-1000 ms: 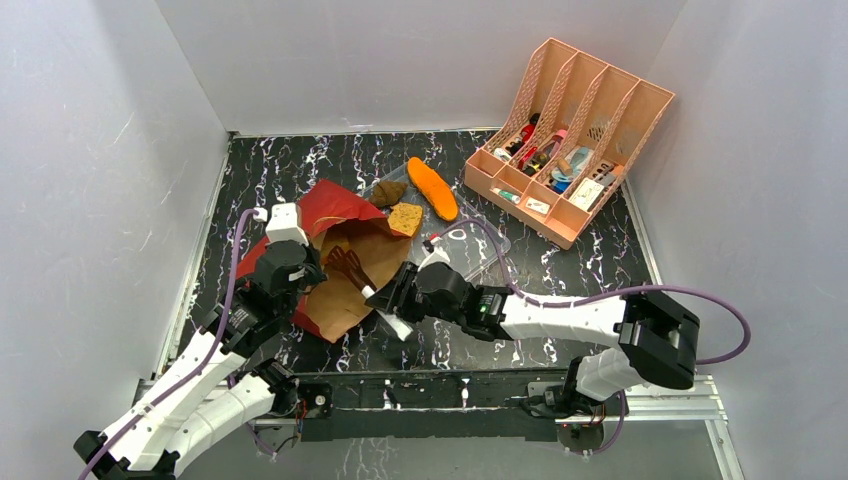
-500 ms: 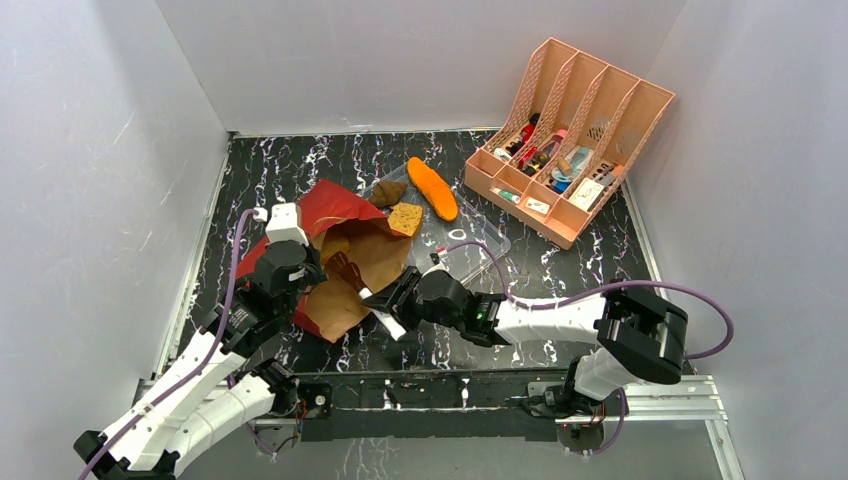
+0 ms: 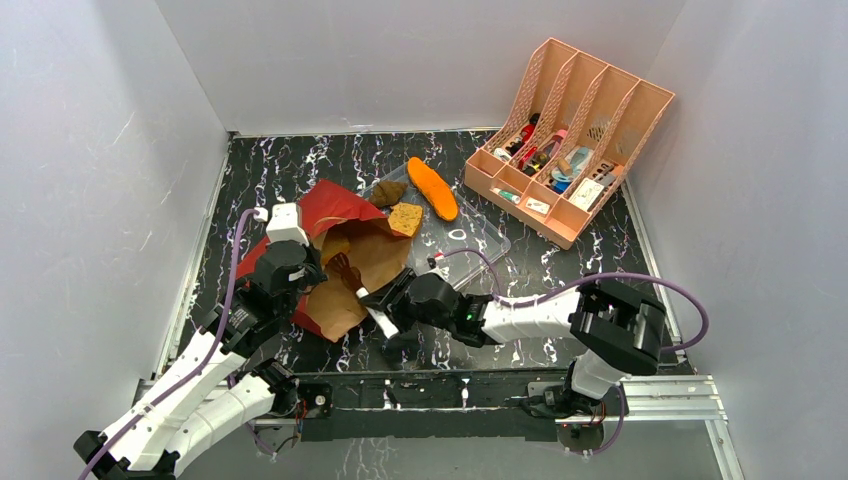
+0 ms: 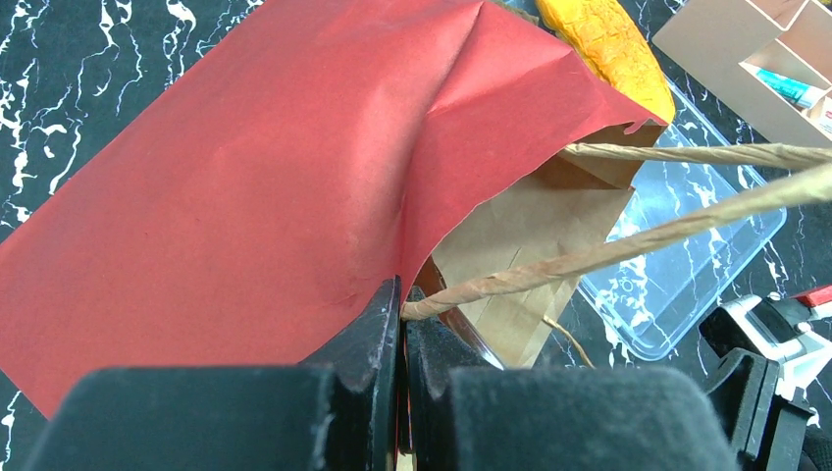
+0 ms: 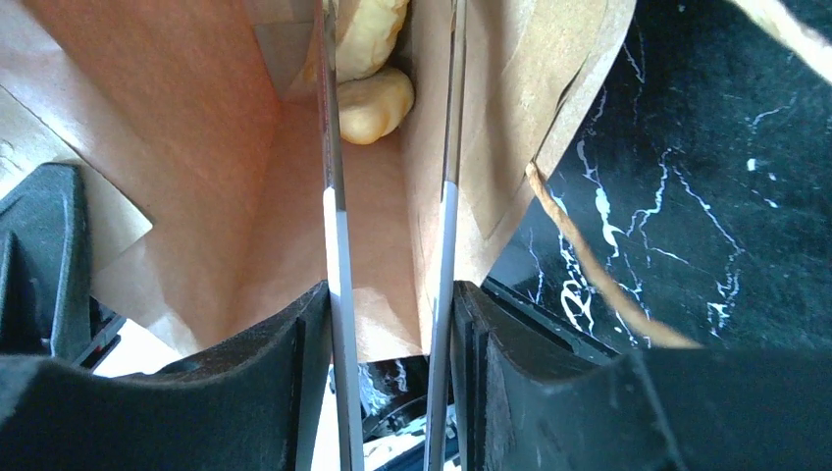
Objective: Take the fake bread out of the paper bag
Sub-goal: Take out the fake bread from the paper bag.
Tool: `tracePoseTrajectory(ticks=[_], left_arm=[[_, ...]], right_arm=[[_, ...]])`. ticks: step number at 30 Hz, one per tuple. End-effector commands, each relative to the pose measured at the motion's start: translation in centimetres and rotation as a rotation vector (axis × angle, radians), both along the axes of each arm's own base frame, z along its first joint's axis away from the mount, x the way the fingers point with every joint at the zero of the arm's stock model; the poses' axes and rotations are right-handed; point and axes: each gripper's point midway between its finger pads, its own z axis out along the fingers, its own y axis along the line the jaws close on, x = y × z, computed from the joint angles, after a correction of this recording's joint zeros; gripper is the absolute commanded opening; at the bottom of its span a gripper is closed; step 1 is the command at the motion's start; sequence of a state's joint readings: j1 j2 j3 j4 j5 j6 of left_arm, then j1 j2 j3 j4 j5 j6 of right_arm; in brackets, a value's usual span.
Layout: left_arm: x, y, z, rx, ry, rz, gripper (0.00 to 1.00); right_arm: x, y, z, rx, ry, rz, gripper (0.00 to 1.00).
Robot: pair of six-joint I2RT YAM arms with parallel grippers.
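The paper bag (image 3: pixel 335 215) lies on its side, red outside, brown inside, its mouth facing the right arm. My left gripper (image 3: pixel 322 268) (image 4: pixel 402 312) is shut on the bag's upper rim where a twisted handle (image 4: pixel 638 240) starts. At the bag's mouth my right gripper (image 3: pixel 363 297) (image 5: pixel 390 167) holds a pair of tongs, their brown heads (image 5: pixel 332 196) pointing into the bag. Deep inside lie two pale tan pieces of fake bread (image 5: pixel 375 106). Outside the bag, on a clear tray (image 3: pixel 470 240), rest an orange loaf (image 3: pixel 432 188), a tan square piece (image 3: pixel 405 218) and a dark brown lump (image 3: pixel 388 192).
A pink slotted organiser (image 3: pixel 568 140) with small items stands at the back right. The lower handle loop (image 5: pixel 589 270) lies on the black marbled table (image 3: pixel 560 270) beside my right fingers. White walls close in three sides.
My right gripper has slid left toward the bag's mouth and its jaws have widened a little. The left gripper and the bag have stayed put.
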State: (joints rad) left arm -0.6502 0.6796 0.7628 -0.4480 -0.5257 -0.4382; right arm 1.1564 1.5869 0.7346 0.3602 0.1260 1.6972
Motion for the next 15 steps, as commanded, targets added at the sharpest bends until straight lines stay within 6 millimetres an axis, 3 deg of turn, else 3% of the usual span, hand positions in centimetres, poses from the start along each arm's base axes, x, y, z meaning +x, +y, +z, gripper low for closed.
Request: tracePoseTrajectory(ticks=[1,15], left_arm=[[0.3,-0.6,1.7,-0.035,-0.048,-0.018,0.00],[0.2,-0.9,1.5,-0.042,-0.045,-0.035,0.00]], right_arm=[[1.4,2.0,4.8,0.141,-0.053,-0.036,0.42],[3.4,3.6,4.3,0.167,-0.064,-0.064,0.42]])
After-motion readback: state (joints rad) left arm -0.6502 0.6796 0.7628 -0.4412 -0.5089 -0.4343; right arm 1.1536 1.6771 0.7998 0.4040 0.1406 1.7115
